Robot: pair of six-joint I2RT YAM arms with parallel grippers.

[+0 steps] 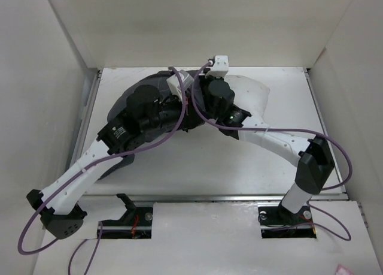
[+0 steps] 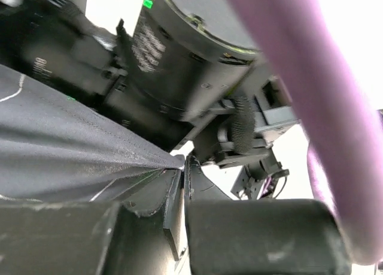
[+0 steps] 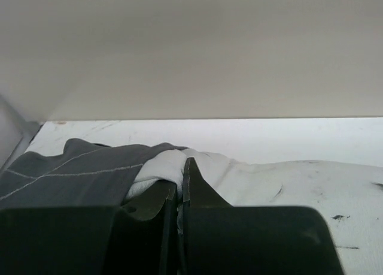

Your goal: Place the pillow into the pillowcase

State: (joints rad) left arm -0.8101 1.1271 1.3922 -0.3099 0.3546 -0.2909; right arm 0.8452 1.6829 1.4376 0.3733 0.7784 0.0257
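Note:
The dark grey pillowcase (image 1: 122, 104) lies bunched at the table's back left, partly under my left arm. To its right, the off-white pillow (image 1: 254, 95) sticks out. In the left wrist view my left gripper (image 2: 182, 164) is shut on a taut fold of the pillowcase (image 2: 72, 155). My right gripper (image 3: 181, 167) is shut on a pinch of the pillow (image 3: 269, 179), at the point where the pillowcase's edge (image 3: 78, 170) meets it. Both wrists sit close together over the seam between the two. In the top view their fingertips are hidden.
White enclosure walls (image 1: 42, 95) stand close on the left, back and right of the table (image 1: 209, 167). A purple cable (image 2: 311, 77) crosses the left wrist view in front of the right arm's black wrist housing (image 2: 179, 53).

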